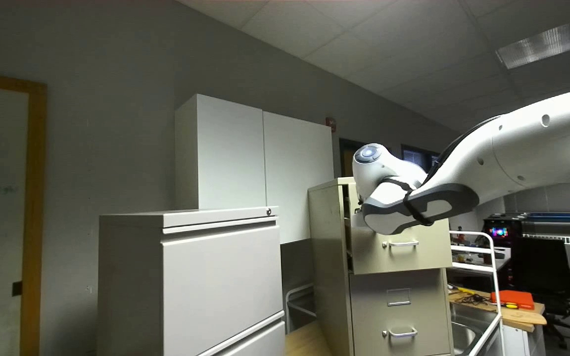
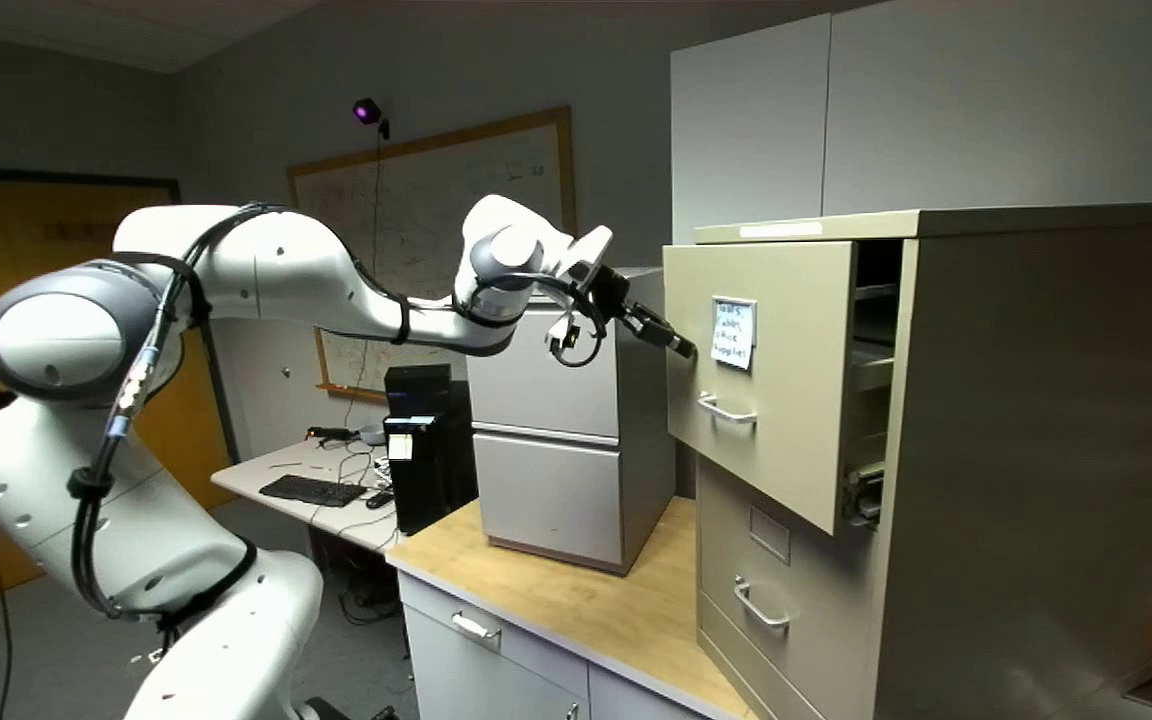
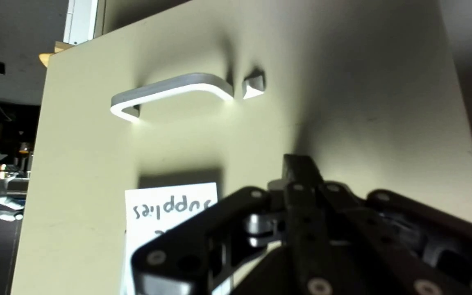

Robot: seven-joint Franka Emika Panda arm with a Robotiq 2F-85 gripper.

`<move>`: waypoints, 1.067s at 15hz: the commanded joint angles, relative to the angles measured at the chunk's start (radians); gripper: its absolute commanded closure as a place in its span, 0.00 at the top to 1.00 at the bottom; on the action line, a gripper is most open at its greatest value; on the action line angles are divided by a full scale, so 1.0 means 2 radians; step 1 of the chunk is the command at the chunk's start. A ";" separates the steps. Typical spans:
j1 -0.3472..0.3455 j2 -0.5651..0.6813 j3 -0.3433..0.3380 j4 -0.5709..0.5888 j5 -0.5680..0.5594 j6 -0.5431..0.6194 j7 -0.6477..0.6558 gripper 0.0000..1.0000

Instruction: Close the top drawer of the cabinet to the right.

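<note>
The top drawer is beige and shows in both exterior views (image 1: 431, 257) (image 2: 796, 400). It stands partly out of the tall beige cabinet (image 2: 1026, 450), with a dark gap along its side. Its front carries a silver handle (image 2: 726, 410) and a paper label (image 2: 733, 332). In the wrist view the drawer front (image 3: 84, 151) fills most of the picture. My gripper (image 2: 686, 347) is shut and empty, fingers together. Its tips (image 3: 299, 164) are at or very near the drawer front, beside the label; contact cannot be told. In an exterior view the arm's wrist hides the gripper.
A low white cabinet (image 1: 220, 287) stands beside the beige cabinet, on a wooden counter (image 2: 556, 590). A white two-door cupboard (image 2: 986, 110) hangs on the wall behind. A white rack (image 1: 495, 277) stands at the beige cabinet's far side.
</note>
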 commanded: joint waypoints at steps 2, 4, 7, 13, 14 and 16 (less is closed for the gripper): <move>0.006 0.114 0.024 0.104 -0.035 -0.019 0.019 0.00; 0.008 0.132 0.029 0.125 -0.040 -0.044 0.017 0.00; 0.006 0.153 0.041 0.153 -0.047 -0.077 0.014 0.00; 0.180 0.192 -0.095 0.196 -0.095 -0.147 0.016 0.00; 0.206 0.195 -0.118 0.201 -0.094 -0.153 0.014 0.00; 0.245 0.199 -0.156 0.211 -0.083 -0.161 0.006 0.00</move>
